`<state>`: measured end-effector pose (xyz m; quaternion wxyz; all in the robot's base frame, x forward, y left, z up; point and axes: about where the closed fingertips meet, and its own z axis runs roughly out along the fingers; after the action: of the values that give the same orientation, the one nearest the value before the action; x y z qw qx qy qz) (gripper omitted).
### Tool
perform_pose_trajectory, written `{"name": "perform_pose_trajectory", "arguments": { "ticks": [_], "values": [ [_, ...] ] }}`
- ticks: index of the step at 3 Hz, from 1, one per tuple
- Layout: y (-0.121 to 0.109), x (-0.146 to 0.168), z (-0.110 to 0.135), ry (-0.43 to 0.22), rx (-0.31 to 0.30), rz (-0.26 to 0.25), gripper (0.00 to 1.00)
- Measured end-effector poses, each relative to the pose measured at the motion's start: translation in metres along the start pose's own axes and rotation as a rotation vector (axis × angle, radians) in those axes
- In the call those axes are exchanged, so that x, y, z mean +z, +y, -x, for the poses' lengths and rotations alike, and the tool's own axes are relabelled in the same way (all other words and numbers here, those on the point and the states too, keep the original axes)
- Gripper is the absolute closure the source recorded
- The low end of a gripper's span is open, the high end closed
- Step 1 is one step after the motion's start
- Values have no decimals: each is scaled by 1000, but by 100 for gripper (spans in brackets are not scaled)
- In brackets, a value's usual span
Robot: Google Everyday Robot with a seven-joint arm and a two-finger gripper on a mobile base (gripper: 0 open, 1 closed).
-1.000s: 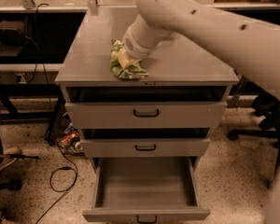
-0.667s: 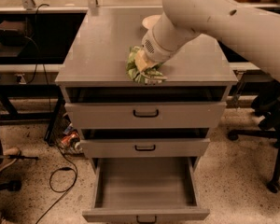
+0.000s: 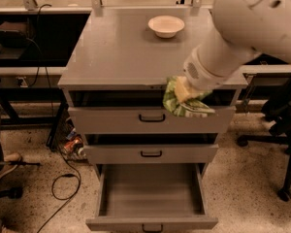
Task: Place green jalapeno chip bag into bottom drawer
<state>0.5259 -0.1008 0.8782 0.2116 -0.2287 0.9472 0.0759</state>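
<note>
The green jalapeno chip bag (image 3: 184, 104) is a wrinkly green foil bag with white print, hanging in the air in front of the top drawer's face, just past the cabinet's front edge. My gripper (image 3: 185, 92) is shut on the bag's top, mostly hidden by my white forearm (image 3: 218, 57). The bottom drawer (image 3: 151, 188) is pulled out wide below and a little left of the bag. Its flat grey tray has nothing in it, and a small dark handle shows on its front.
A white bowl (image 3: 166, 25) sits at the back of the grey cabinet top (image 3: 121, 52). The two shallower drawers (image 3: 150, 135) above are slightly ajar. Cables (image 3: 63, 178) lie on the speckled floor at left. A dark chair base (image 3: 281, 144) stands at right.
My arm has carried the bag from the cabinet top forward and to the right, off the front edge and out in front of the top drawer. The bowl is now uncovered.
</note>
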Motion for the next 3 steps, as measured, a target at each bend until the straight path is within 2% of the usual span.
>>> {"name": "perform_pose_trajectory", "arguments": {
  "ticks": [1, 2, 3],
  "values": [
    [7, -1, -64, 153, 41, 45, 100],
    [7, -1, -64, 153, 41, 45, 100],
    [51, 66, -90, 205, 26, 177, 100]
  ]
}}
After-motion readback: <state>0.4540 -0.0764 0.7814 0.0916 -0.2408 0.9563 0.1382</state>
